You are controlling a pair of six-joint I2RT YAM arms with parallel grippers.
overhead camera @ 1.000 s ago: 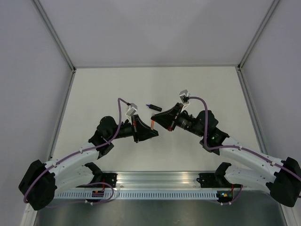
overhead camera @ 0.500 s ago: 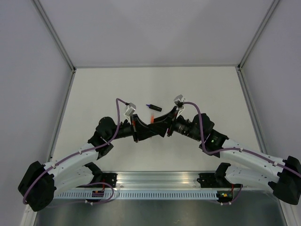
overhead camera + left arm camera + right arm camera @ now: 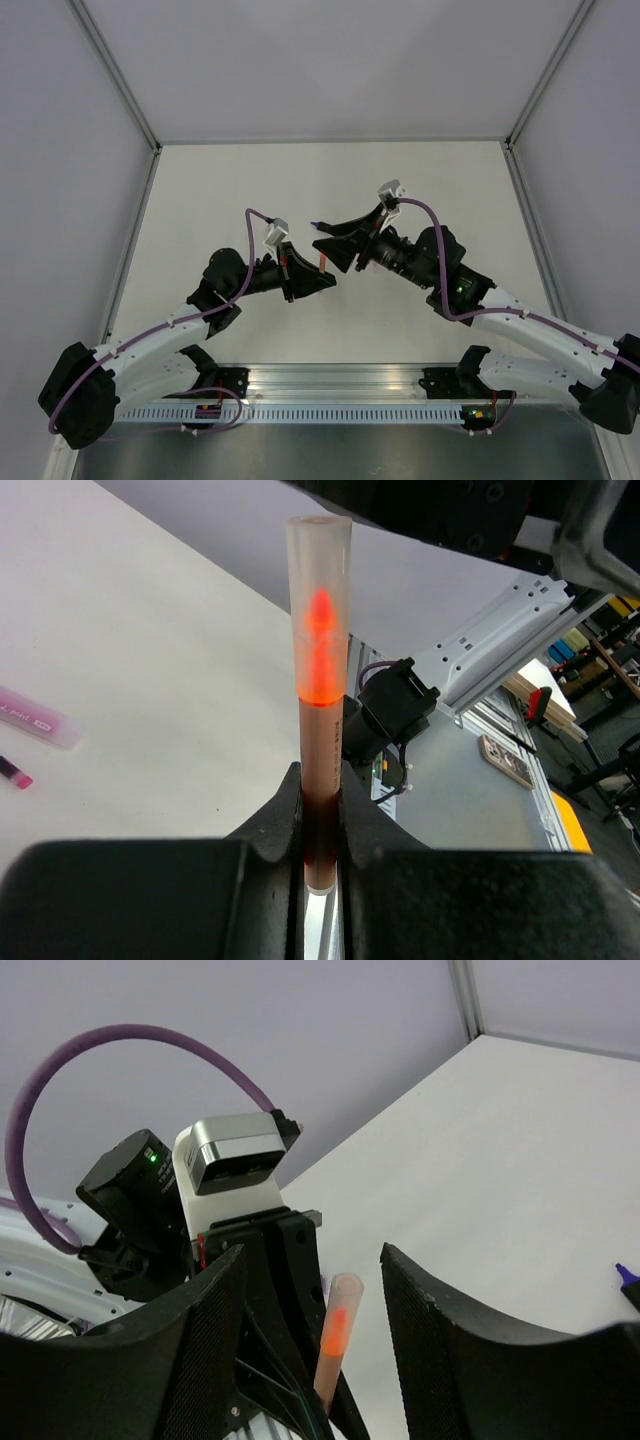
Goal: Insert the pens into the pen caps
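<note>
My left gripper (image 3: 320, 785) is shut on the pink-red pen (image 3: 320, 740), which stands up out of its jaws. A translucent pink pen cap (image 3: 319, 590) sits over the pen's glowing tip. In the top view the left gripper (image 3: 325, 276) and pen (image 3: 322, 263) sit mid-table. My right gripper (image 3: 331, 250) is open, a finger on either side of the capped tip (image 3: 340, 1325) without touching it. The navy pen (image 3: 319, 226) lies on the table just beyond, partly hidden by the right fingers (image 3: 340, 230). A pale purple cap (image 3: 35, 718) lies on the table under the right gripper.
A white table (image 3: 230, 190) is bounded by aluminium frame rails (image 3: 125, 250) on the left and right and a rail at the near edge. The navy pen's purple tip (image 3: 627, 1276) shows at the right edge of the right wrist view.
The right gripper came in to the pen tip, then opened. The cap stays on the pink-red pen. The left gripper has kept its grip and barely moved.
</note>
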